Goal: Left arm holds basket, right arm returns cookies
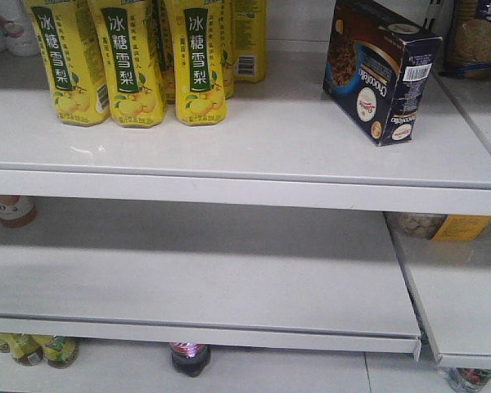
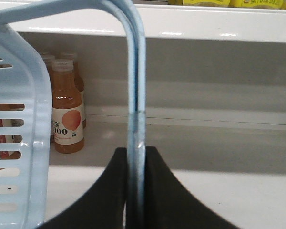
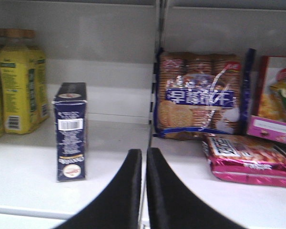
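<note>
The left hand (image 2: pixel 136 191) is clamped on a thin handle of the light blue basket (image 2: pixel 19 143), with orange juice bottles (image 2: pixel 67 119) on the shelf behind. The right hand (image 3: pixel 144 191) is pressed nearly together, holding nothing. Beyond it the cookies (image 1: pixel 378 70) stand upright near the top shelf's (image 1: pixel 254 151) right edge, yellow drink bottles (image 1: pixel 131 61) farther left

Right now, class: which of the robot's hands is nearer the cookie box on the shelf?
Right. The right hand is back from the shelf, to the right of the cookie box, empty; the left hand grips the basket handle by a lower shelf.
</note>
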`<state>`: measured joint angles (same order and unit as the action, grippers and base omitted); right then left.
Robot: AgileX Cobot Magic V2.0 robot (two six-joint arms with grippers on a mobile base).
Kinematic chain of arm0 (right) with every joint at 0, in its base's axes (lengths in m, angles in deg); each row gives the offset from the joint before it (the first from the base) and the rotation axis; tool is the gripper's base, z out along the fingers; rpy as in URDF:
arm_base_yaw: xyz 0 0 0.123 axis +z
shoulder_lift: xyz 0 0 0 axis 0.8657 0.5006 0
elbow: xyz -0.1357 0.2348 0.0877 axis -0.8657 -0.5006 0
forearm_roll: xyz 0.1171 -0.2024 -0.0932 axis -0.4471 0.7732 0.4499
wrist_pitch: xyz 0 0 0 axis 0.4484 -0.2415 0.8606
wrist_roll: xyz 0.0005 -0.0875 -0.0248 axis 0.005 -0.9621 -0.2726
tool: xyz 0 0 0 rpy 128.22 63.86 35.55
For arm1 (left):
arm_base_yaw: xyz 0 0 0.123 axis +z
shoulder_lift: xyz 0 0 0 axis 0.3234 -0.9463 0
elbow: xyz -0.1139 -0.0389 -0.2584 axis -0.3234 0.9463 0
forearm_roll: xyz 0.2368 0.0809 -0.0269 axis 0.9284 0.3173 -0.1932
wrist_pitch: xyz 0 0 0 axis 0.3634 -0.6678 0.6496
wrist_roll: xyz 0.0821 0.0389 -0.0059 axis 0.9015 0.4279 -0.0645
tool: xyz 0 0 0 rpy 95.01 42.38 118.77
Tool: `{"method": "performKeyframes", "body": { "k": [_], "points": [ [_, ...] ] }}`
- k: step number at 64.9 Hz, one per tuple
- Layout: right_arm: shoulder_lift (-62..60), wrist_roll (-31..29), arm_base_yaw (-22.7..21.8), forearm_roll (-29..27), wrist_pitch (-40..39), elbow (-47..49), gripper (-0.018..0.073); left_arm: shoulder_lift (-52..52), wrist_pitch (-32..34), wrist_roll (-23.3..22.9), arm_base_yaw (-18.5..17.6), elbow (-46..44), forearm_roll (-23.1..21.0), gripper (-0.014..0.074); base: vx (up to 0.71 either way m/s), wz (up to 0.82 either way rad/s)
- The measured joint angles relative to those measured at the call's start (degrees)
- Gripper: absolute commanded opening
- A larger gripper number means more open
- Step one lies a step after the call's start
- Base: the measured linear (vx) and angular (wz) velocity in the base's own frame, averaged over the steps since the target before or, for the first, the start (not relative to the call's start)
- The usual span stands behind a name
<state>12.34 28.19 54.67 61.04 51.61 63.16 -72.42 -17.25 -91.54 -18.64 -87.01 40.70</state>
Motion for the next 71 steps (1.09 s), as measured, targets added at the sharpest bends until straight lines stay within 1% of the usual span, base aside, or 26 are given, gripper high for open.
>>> {"method": "performKeyframes", "body": {
  "k": [13, 20, 38, 47, 54, 61, 66, 71],
  "points": [
    [-7.9, 1.7, -2.1, 0.0, -7.1, -11.2, -0.0006, 0.0, 0.0, 0.0, 0.0, 0.0, 0.0, -0.0003, 0.0, 0.0],
    [-11.0, 2.9, -3.0, 0.0, -9.4, -16.2, -0.0006, 0.0, 0.0, 0.0, 0.0, 0.0, 0.0, -0.0003, 0.0, 0.0],
    [-16.8, 5.3, -5.6, 0.0, -12.1, -27.4, -0.0006, 0.0, 0.0, 0.0, 0.0, 0.0, 0.0, -0.0003, 0.0, 0.0],
    [-20.2, 6.5, -5.9, 0.9, -12.4, -32.0, -0.0006, 0.0, 0.0, 0.0, 0.0, 0.0, 0.0, -0.0003, 0.0, 0.0],
    [-22.2, 10.1, -5.9, 4.1, -12.5, -35.0, -0.0006, 0.0, 0.0, 0.0, 0.0, 0.0, 0.0, -0.0003, 0.0, 0.0],
    [-22.8, 16.6, -5.9, 9.9, -12.5, -37.6, -0.0006, 0.0, 0.0, 0.0, 0.0, 0.0, 0.0, -0.0003, 0.0, 0.0],
    [-22.8, 22.4, -5.9, 14.8, -12.5, -39.2, -0.0006, 0.0, 0.0, 0.0, 0.0, 0.0, 0.0, -0.0003, 0.0, 0.0],
    [-22.9, 27.6, -5.9, 18.5, -13.1, -40.8, -0.0006, 0.0, 0.0, 0.0, 0.0, 0.0, 0.0, -0.0003, 0.0, 0.0]
  ]
}}
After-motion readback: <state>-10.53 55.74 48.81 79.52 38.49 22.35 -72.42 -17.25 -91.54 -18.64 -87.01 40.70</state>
